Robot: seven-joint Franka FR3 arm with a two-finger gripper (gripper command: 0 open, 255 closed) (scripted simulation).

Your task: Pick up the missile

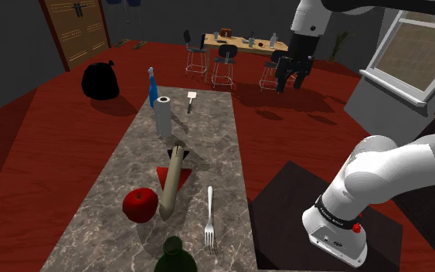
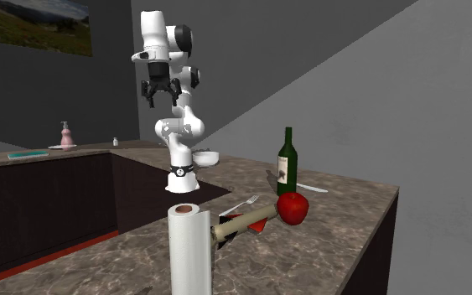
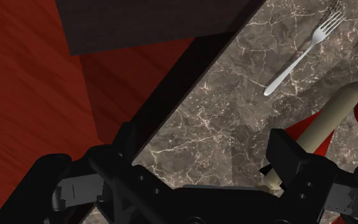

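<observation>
The missile is a long tan tube with a dark tail and red fins, lying flat along the marble table. In the second exterior view the missile rests between the paper towel roll and the apple. My gripper hangs high in the air, well above and beyond the table's edge on the shoulder view's right, open and holding nothing. Seen across the table, the gripper points down, far behind the missile. In the wrist view the gripper stands apart, and the missile lies far below, beside one finger.
A red apple touches the missile's side, with a fork on the other side. A paper towel roll, blue bottle and spatula stand further along. A dark green bottle sits at the near end.
</observation>
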